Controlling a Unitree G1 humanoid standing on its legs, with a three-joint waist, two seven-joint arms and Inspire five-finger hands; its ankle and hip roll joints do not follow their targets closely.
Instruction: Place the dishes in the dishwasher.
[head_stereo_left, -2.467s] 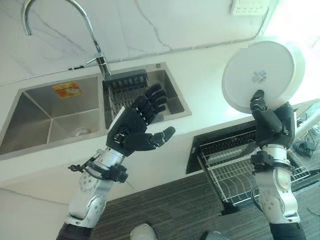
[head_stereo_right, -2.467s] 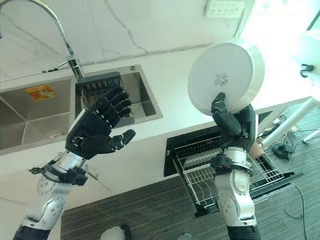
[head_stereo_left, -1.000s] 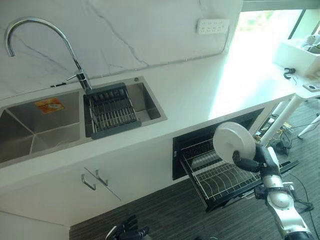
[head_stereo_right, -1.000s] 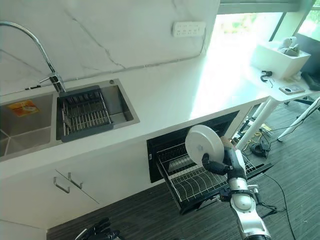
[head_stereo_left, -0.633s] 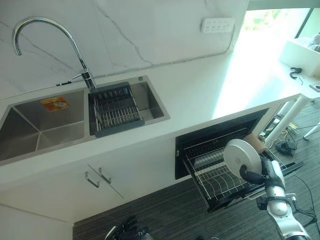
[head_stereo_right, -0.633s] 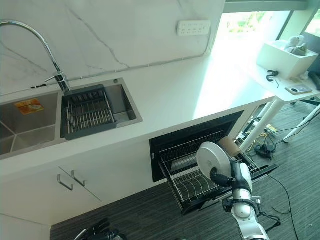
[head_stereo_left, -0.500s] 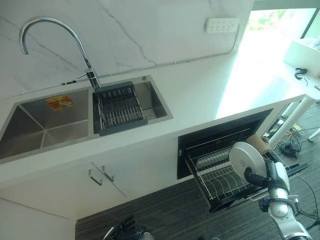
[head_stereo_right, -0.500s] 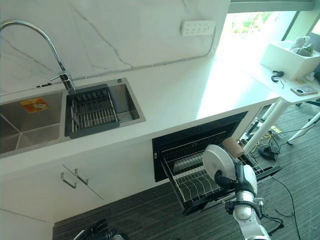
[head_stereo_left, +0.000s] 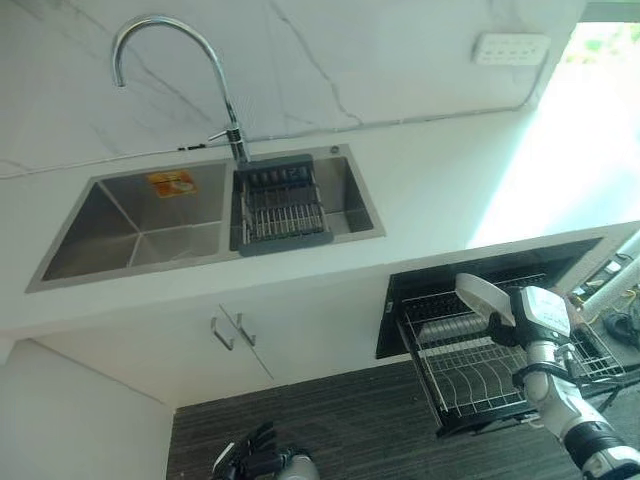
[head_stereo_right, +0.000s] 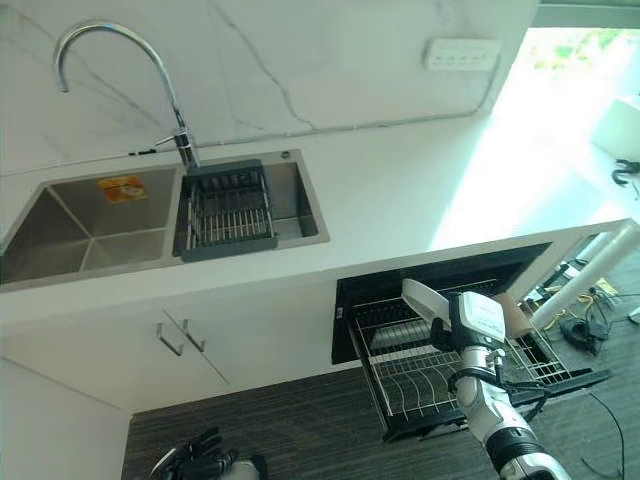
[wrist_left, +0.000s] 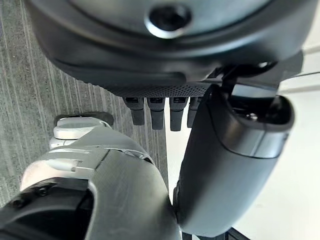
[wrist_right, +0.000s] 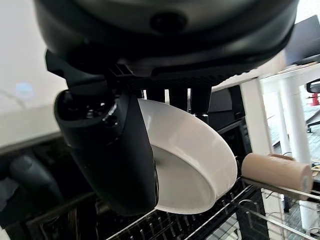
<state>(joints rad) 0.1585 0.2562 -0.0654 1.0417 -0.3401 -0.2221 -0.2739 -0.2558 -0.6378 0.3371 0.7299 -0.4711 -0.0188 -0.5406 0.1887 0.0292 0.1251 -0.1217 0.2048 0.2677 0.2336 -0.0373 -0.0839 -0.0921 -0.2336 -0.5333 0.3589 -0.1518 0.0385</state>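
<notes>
The round white plate (wrist_right: 192, 165) has been turned onto its edge since earlier, now hovering edge-on over the pulled-out wire dishwasher rack (head_stereo_left: 480, 375), right hand (head_stereo_right: 478, 322) pinching its glossy rim; left hand (head_stereo_left: 255, 462) is hanging below, fingers relaxed

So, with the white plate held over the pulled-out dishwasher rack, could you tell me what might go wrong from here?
The round white plate is pinched only at its rim by the right hand, so it could slip while being lowered. It hangs tilted above the wire dishwasher rack, so it might miss a slot and lie flat. A beige cylinder rests on the rack close by, and the plate could knock it.
</notes>
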